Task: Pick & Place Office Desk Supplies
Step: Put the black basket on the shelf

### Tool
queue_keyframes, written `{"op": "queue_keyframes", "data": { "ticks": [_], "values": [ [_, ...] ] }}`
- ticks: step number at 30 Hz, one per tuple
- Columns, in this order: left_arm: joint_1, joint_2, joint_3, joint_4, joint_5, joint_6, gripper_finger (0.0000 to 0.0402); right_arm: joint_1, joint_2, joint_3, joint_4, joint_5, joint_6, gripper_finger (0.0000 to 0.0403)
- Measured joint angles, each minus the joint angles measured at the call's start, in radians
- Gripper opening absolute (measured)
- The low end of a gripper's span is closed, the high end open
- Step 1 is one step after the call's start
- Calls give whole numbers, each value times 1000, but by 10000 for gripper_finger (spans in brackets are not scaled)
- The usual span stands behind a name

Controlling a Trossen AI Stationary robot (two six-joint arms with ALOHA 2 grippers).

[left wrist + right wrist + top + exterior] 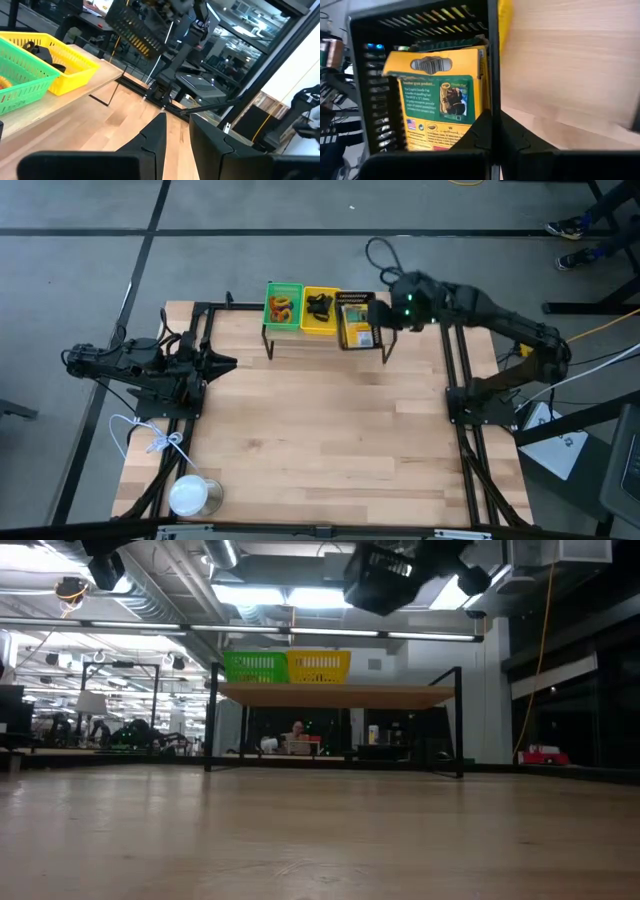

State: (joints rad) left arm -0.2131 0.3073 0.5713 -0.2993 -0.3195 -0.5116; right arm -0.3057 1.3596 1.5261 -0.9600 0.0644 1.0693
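Observation:
A green tray [283,307] with orange loops and a yellow tray [320,310] with black clips stand on a raised wooden shelf [325,348] at the table's far edge. To their right, a black mesh tray [356,322] with a yellow printed box [442,100] inside is held by my right gripper [388,315], which is shut on it. In the low view this tray [385,580] hangs well above the shelf [340,695]. At the table's left edge my left gripper [228,363] waits, open with nothing between its fingers. My right gripper pinches the black mesh tray's side wall [493,75], one finger inside the tray and one outside. The fingers come slanting down from the table's right side. The tray is lifted clear of the shelf and tilted [132,30], with the box still in it.
A white round can [192,495] and a white cord [150,438] lie at the table's near left corner. The wooden table top [330,440] spreads in front of the shelf. A person [297,735] sits in the room beyond the table.

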Motion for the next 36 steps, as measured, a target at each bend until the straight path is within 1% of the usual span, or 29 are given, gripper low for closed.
{"op": "queue_keyframes", "data": {
  "ticks": [3,5,9,13,17,22,29,36],
  "values": [
    [0,0,0,0,0,0,82,-107,10,0,-36,-95,-32,7],
    [0,0,0,0,0,0,82,-172,25,0,-98,-136,-56,7],
    [0,0,0,0,0,0,82,-265,48,0,-192,-147,-100,7],
    [0,0,0,0,-3,1,82,-329,61,0,-175,-162,-119,7],
    [0,0,0,0,-3,0,82,-369,88,0,-159,-172,-137,7],
    [0,0,0,0,-13,-4,82,-390,155,0,-152,-173,-169,7],
    [0,0,0,0,-27,-17,82,-396,246,0,-43,-177,-188,7],
    [0,0,0,0,-29,-28,82,-413,275,0,-41,-175,-203,7]
  ]
}}
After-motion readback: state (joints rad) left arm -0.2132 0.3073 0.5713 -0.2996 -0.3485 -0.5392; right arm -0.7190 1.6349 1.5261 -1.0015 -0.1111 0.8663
